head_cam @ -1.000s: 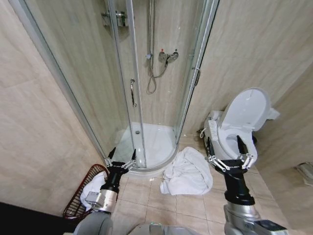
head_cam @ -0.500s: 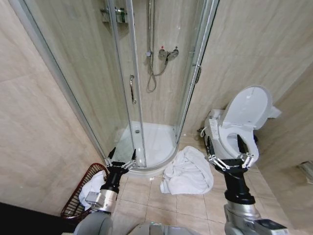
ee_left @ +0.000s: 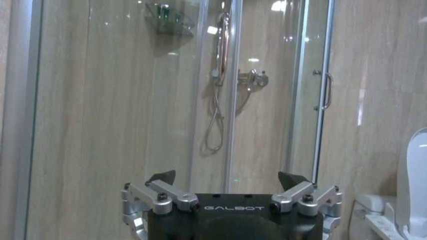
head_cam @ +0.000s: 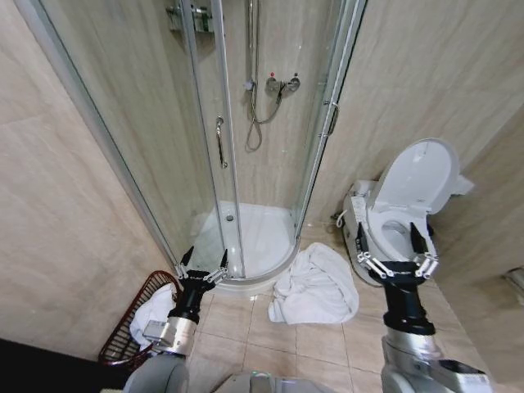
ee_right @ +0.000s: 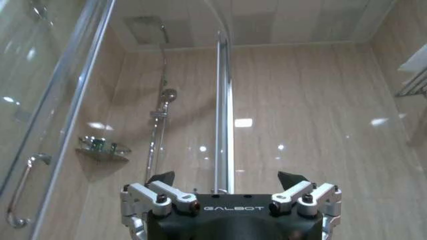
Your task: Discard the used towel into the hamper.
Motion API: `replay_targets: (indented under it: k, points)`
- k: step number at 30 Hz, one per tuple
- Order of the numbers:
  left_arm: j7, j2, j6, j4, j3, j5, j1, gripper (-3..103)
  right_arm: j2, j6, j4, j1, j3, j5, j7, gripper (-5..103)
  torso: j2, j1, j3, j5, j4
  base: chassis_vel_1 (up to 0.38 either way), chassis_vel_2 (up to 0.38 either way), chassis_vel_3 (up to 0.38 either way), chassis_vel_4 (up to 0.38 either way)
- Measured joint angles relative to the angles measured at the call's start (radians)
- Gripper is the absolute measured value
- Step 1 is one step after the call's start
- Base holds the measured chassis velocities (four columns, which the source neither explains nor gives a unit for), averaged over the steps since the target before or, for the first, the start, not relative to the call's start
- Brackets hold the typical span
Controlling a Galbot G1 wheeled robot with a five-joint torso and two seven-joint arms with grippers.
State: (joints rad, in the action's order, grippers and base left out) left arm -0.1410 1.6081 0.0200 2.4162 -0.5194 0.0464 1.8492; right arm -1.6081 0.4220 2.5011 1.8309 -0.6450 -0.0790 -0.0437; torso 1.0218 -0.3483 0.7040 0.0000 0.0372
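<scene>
Head view: white used towel (head_cam: 315, 284) crumpled on the tile floor between the shower tray (head_cam: 250, 237) and the toilet (head_cam: 401, 214), nothing gripping it. Hamper (head_cam: 131, 327), dark wire basket, stands far left against the wall, some white cloth already in it. Left gripper (head_cam: 203, 266) fingers spread, raised above the hamper's right side. Right gripper (head_cam: 397, 250) spread wide, empty, up in front of the toilet, right of the towel.

Left wrist view: left gripper (ee_left: 230, 182) open, facing the glass shower door (ee_left: 200, 100).

Right wrist view: right gripper (ee_right: 227, 182) open, aimed up at the shower head (ee_right: 168, 94).

Step looks like reach for towel: tilt the right gripper down, come left, pinch a thick fold near the middle, so it doesn't trail.
</scene>
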Motion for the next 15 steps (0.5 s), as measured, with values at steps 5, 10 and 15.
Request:
replay_targets:
  k: [5, 10, 15]
  points:
    - [0.000, 0.000, 0.000, 0.000, 0.000, 0.000, 0.000, 100, 0.000, -0.056, 0.000, -0.005, 0.004, 0.028, 0.064, 100, -0.029, 0.012, -0.017, 0.0000, 0.0000, 0.000, 0.000, 0.000, 0.000]
    - [0.000, 0.000, 0.000, 0.000, 0.000, 0.000, 0.000, 100, 0.000, -0.164, -0.001, -0.001, 0.021, 0.031, 0.163, 100, -0.049, 0.021, -0.028, 0.0001, 0.0000, 0.000, 0.000, 0.000, 0.000]
    - [0.000, 0.000, 0.000, 0.000, 0.000, 0.000, 0.000, 100, 0.015, -0.307, -0.026, 0.017, 0.028, -0.065, 0.150, 100, -0.074, 0.032, -0.042, 0.0000, 0.0000, 0.000, 0.000, 0.000, 0.000]
